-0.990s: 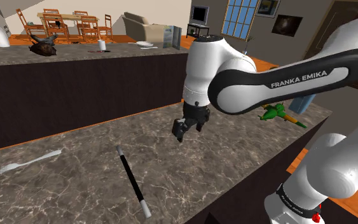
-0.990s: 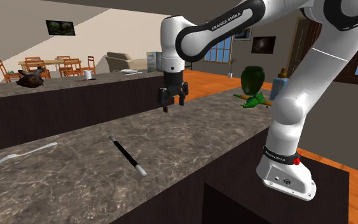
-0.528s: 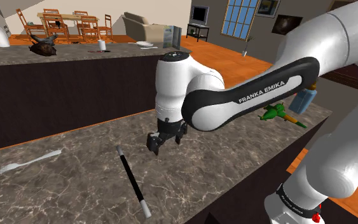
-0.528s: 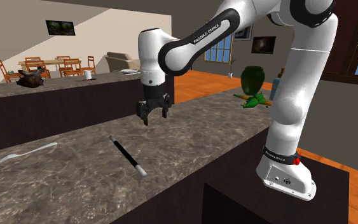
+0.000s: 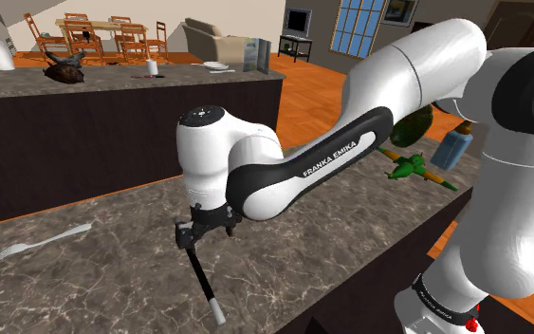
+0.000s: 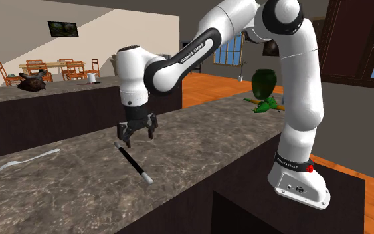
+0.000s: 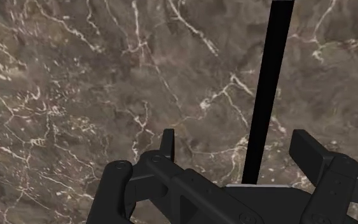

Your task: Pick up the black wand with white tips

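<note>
Currently one thin black wand with white tips (image 5: 201,278) (image 6: 132,161) (image 7: 263,102), one pale fork (image 5: 39,245) (image 6: 26,160) and one all-black two-finger hand (image 5: 201,232) (image 6: 136,135) (image 7: 238,149) are over the brown marbled counter (image 5: 113,275) (image 6: 198,143). Containers: one round dark-green vase (image 6: 265,81) and one blue bottle (image 5: 450,150) at the counter's end by the arm's stand, contents not visible. One small green figure (image 5: 409,169) (image 6: 264,105) lies just beside them. Wand lies flat on the counter, well apart from the fork. Hand hangs low over the wand's end that is farther from the counter's front edge, pointing down at it. In the shoulder view that end is hidden behind the hand, while the other white tip shows near the front edge. Fingers (image 7: 166,145) are spread. In the wrist view the black shaft runs between them, nearer one finger than the other, and touches neither, so nothing is pinched. Can't tell whether the fingertips reach the counter surface.
</note>
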{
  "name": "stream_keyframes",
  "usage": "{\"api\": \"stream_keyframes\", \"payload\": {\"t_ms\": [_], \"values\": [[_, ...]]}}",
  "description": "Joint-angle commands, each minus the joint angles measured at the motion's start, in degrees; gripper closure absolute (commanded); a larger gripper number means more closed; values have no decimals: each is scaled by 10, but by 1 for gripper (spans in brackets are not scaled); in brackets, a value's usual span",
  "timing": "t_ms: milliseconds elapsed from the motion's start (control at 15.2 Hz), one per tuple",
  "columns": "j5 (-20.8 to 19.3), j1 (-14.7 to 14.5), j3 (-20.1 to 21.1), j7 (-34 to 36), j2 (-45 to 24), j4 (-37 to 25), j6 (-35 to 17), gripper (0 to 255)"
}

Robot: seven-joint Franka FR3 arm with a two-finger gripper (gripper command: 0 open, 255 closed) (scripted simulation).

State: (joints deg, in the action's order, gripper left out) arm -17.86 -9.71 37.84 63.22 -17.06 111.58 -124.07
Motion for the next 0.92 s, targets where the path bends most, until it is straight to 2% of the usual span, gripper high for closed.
{"api": "stream_keyframes", "payload": {"t_ms": [0,132,726,792,858], "values": [[-31,-28,-9,33,-49,-46,8,0],[-50,-51,-19,52,-87,-85,16,0],[-76,-63,-36,71,-119,-71,-25,0],[-75,-62,-35,71,-117,-68,-26,255],[-75,-62,-35,70,-118,-69,-26,255]]}}
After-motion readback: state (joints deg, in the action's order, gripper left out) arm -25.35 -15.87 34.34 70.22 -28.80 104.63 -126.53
